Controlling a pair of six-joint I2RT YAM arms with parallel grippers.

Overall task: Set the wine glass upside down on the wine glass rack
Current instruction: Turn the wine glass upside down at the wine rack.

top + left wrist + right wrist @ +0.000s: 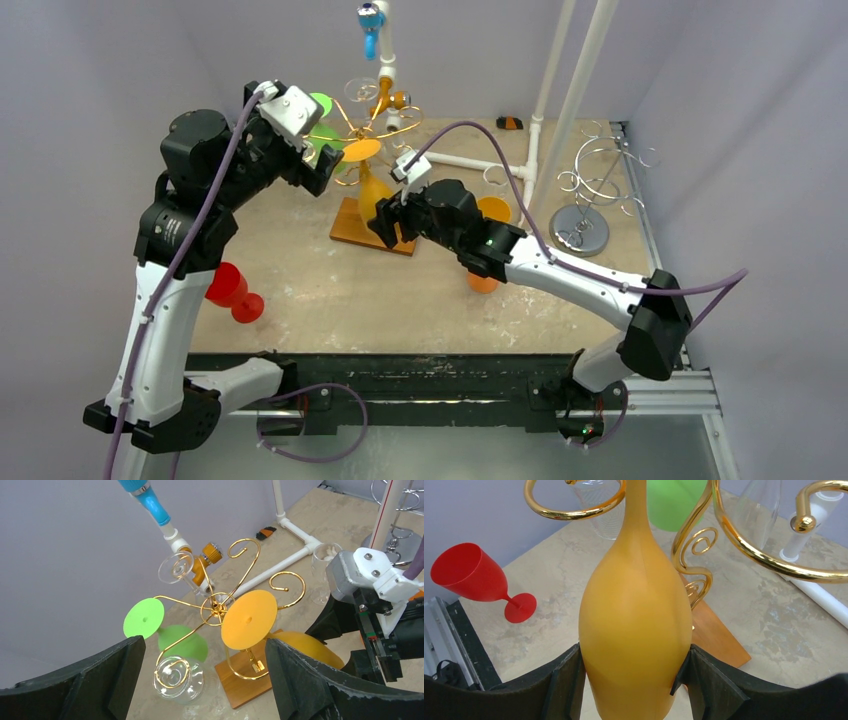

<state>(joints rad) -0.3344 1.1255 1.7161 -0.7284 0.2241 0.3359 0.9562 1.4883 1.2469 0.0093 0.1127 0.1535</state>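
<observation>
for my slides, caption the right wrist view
Right gripper grips the inverted orange wine glass, its bowl below the gold rack.

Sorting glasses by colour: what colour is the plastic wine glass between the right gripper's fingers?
Orange-yellow; the plastic wine glass shows best in the right wrist view.

One gold rack (218, 609), one silver rack (580, 228), one red glass (228, 288), one green glass (144, 618).

Plain pale lilac-grey walls (120, 60) enclose an evenly lit, mottled beige tabletop (330, 300), with white pipes (573, 90) rising towards its far right corner and a black rail (420, 365) along its near edge.
</observation>
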